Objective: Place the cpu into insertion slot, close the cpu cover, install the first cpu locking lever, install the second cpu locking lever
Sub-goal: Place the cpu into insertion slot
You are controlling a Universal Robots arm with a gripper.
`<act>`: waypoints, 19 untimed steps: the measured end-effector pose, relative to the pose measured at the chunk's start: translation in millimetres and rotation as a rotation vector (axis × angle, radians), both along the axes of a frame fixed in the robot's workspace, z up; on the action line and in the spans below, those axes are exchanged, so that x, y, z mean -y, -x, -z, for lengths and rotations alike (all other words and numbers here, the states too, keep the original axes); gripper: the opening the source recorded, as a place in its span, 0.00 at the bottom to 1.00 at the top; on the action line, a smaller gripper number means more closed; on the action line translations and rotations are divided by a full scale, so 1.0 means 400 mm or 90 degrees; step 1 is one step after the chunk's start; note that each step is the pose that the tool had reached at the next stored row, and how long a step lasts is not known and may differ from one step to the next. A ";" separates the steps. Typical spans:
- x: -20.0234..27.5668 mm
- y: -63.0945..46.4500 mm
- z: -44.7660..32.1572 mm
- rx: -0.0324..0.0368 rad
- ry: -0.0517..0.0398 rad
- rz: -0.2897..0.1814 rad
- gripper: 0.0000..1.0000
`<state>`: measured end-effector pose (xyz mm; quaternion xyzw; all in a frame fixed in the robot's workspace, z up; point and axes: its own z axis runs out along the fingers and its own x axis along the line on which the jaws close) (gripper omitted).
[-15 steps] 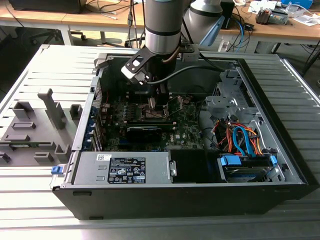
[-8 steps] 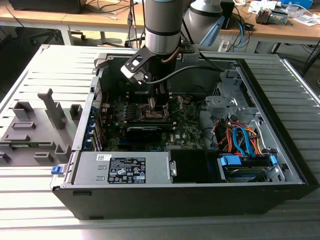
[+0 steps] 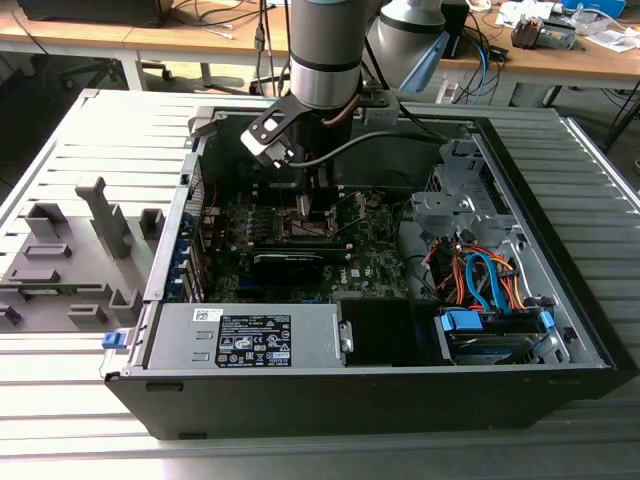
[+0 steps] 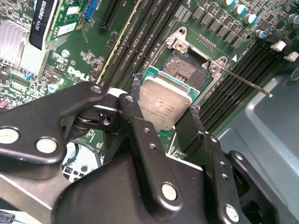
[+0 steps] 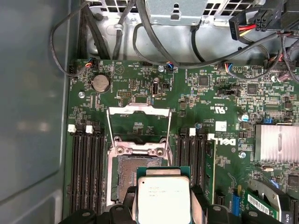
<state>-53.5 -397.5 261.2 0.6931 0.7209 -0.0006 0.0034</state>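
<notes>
My gripper (image 4: 164, 95) is shut on the cpu (image 4: 163, 106), a flat square chip with a pale silver top, gripped by two opposite edges. In both wrist views the chip hangs just above the insertion slot (image 5: 132, 173), overlapping one side of the dark recess (image 4: 189, 70). Beyond the slot, the cpu cover (image 5: 138, 110) stands swung up and open. A thin locking lever (image 4: 247, 84) sticks out free from the socket corner. In the exterior view the gripper (image 3: 305, 205) reaches down into the open computer case over the motherboard (image 3: 370, 255).
Black memory slots (image 5: 88, 163) flank the socket on both sides. A graphics card (image 3: 290, 265) lies close by. The power supply (image 3: 250, 335), a blue-tabbed drive bay (image 3: 490, 325) and cables (image 3: 480, 275) fill the case's near side. Grey fixtures (image 3: 100, 215) stand at the exterior view's left.
</notes>
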 end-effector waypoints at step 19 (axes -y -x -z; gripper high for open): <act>0.000 0.000 0.001 0.0000 0.0023 0.041 0.54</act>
